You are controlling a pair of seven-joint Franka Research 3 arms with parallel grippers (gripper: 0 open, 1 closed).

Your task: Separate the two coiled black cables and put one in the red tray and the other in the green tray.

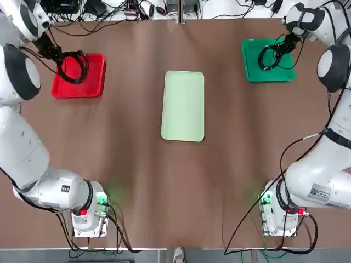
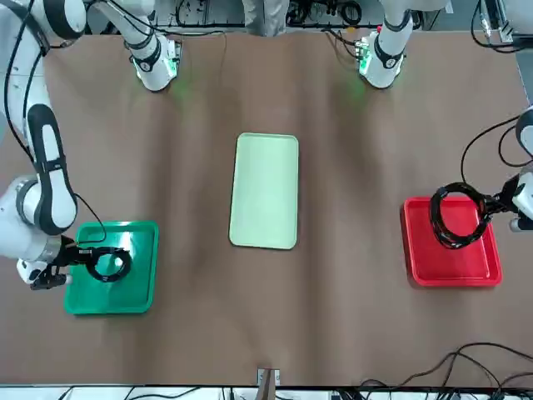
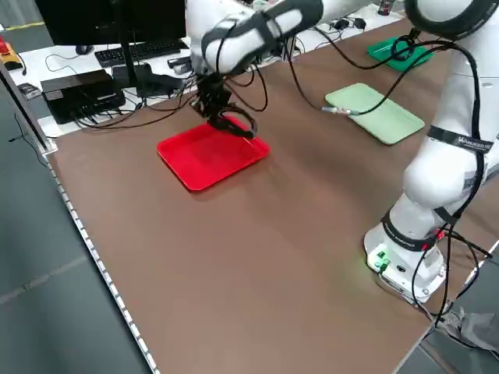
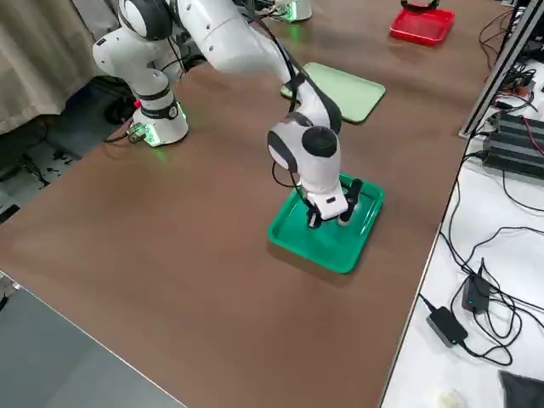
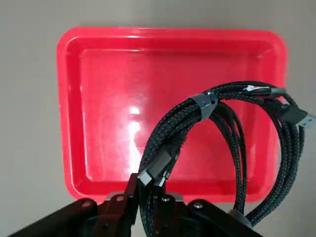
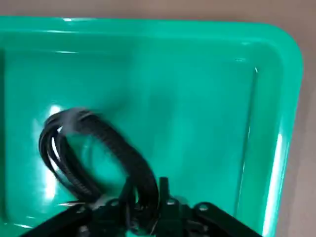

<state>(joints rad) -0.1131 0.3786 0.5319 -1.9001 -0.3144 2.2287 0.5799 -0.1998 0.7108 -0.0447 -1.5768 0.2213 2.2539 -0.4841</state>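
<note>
Black braided larger cable (image 5: 232, 148) hangs as a loose coil from the left gripper (image 5: 148, 197), fingers pinched on its strands, over the red tray (image 1: 94, 82). In the top view the coil overlaps that tray's left half; whether it touches the tray floor, cannot tell. Smaller cable (image 6: 94, 158), a tighter coil, sits inside the green tray (image 1: 253, 68), near the tray's middle in the front view. Right gripper (image 6: 145, 197) is down in that tray with the coil's strands between its fingers; whether they are pinching or already loosened, cannot tell. The 2 trays are well apart on the brown tabletop (image 1: 181, 186), red at the far left, green at the far right, both near the far edge. Pale mint tray (image 1: 183, 106) lies between them at centre, nothing in it. Loose wires and boxes line the surface beyond the tabletop.
</note>
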